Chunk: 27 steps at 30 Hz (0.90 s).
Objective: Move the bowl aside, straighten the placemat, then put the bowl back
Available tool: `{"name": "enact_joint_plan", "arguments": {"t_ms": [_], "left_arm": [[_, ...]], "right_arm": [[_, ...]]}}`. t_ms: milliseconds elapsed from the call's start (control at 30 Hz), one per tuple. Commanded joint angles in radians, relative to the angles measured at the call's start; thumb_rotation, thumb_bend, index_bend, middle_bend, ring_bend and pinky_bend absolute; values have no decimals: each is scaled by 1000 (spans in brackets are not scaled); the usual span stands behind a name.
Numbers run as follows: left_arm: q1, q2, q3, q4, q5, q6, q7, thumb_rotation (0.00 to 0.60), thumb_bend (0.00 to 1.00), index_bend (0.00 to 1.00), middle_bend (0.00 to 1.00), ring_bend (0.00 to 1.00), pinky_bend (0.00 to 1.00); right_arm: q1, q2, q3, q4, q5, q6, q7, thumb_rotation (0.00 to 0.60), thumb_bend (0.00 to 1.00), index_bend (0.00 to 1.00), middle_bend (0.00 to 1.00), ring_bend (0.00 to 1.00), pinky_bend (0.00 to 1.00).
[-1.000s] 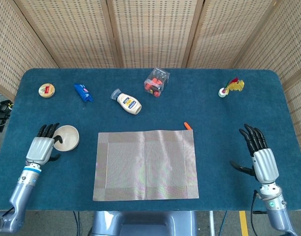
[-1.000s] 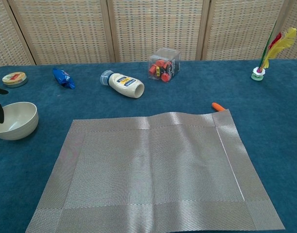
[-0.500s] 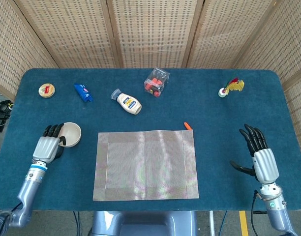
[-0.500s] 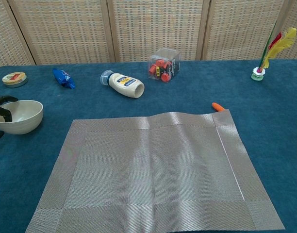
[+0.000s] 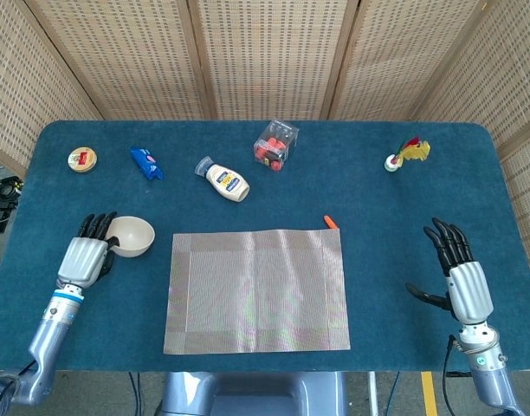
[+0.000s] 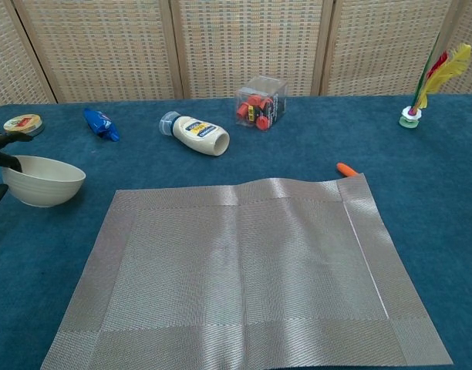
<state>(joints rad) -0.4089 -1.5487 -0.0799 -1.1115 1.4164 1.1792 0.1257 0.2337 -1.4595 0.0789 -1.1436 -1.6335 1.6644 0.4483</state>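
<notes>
A cream bowl (image 5: 132,237) (image 6: 43,182) is held at its left rim by my left hand (image 5: 87,257) (image 6: 0,162), just left of the placemat. The grey woven placemat (image 5: 256,290) (image 6: 244,270) lies square in the middle of the blue table, with a slight ripple along its far edge. My right hand (image 5: 462,279) rests open at the table's right side, fingers spread, holding nothing. It does not show in the chest view.
Along the far side lie a round tin (image 5: 82,159), a blue wrapper (image 5: 146,162), a white squeeze bottle (image 5: 225,180), a clear box of red items (image 5: 276,145) and a feather shuttlecock (image 5: 407,154). A small orange piece (image 5: 331,222) sits at the placemat's far right corner.
My left hand has moved the bowl to the right, toward the placemat. The right hand and the placemat have stayed put.
</notes>
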Motion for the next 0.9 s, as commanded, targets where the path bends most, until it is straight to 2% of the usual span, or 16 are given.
{"name": "enact_joint_plan", "arguments": {"t_ms": [33,433,733,900], "left_arm": [[-3,15,0,-30,18,20,12,600,639,566,0,0,0],[-46,30,-23,-156,64,56,73,600,639,575,0,0,0],[-110,-21,-34,-256,98,31,168,600,634,574,0,0,0],[-149,-82,-25,-301,112,-6,236,600,631,578,0,0,0]], "right_arm": [[0,0,1,0,0,0,0,600,225,96,0,0,0],[-4,5,8,-5,1,6,10,600,225,96,0,0,0],[-6,7,15,-5,5,8,17,600,225,96,0,0,0],[-8,12,20,-5,10,10,26,600,225,96,0,0,0]]}}
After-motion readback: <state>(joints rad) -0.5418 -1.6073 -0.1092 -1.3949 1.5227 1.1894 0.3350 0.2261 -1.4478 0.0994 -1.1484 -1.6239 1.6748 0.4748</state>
